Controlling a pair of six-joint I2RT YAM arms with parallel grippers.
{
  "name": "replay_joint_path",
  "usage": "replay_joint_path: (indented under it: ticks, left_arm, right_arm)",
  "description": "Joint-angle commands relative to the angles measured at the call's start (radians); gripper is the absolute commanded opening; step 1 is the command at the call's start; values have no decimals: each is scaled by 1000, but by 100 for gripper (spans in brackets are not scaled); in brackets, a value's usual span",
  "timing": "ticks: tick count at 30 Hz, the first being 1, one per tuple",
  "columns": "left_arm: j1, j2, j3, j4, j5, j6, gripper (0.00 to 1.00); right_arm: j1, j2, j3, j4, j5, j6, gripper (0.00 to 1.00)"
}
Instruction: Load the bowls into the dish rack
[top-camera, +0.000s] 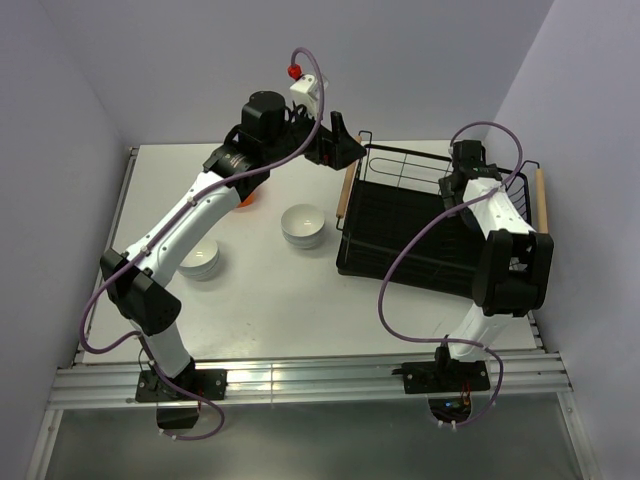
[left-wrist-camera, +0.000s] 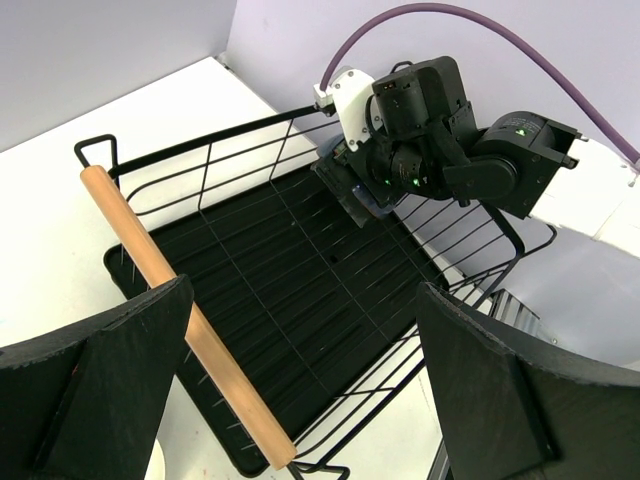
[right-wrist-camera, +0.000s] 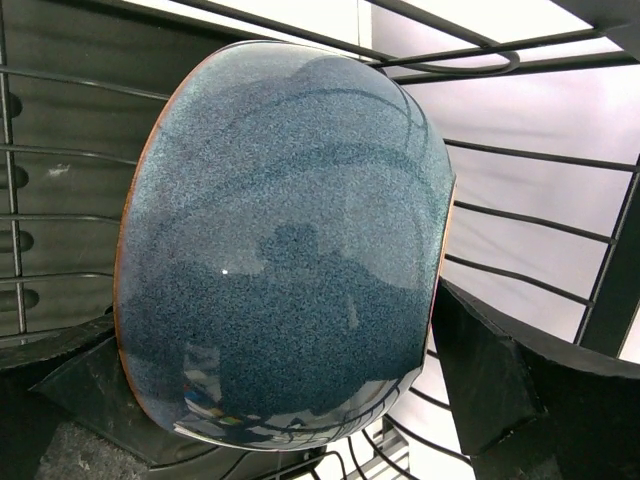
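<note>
Blue bowl (right-wrist-camera: 280, 250) on edge inside dish rack (left-wrist-camera: 290, 290), between right gripper (right-wrist-camera: 280, 380) fingers, grip possibly loose, cannot tell; left gripper (left-wrist-camera: 305, 390) wide, empty.

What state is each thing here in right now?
dish rack: only the blue bowl seen inside.
right gripper: wide around the blue bowl, grip unclear.
blue bowl: on edge in the rack.
left gripper: open, empty, beside the rack.
white bowl by the rack: upright on the table.
other white bowl: upright on the table.
orange bowl: on the table, half hidden by the left arm.
</note>
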Motion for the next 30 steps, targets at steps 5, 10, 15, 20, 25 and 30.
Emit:
replay_joint_path:
  ticks: [5,10,15,20,25,30]
  left_arm:
    - [4,-41,3,24,-1,11,99]
    - [2,-41,3,26,4,12,100]
    - [4,-44,0,21,5,20,99]
    - [2,-46,-8,23,10,22,100]
    - [2,-43,-5,29,15,17,99]
    - [4,-43,-2,26,16,20,99]
  right_arm:
    - [8,-5,58,-29,-39,20,100]
    - [8,5,87,-50,-77,34,100]
    - [10,28,123,-90,-91,39,100]
    - [10,21,107,-77,-67,33,100]
    - [11,-1,81,-52,-50,20,100]
    - [23,-25,81,-54,-4,3,100]
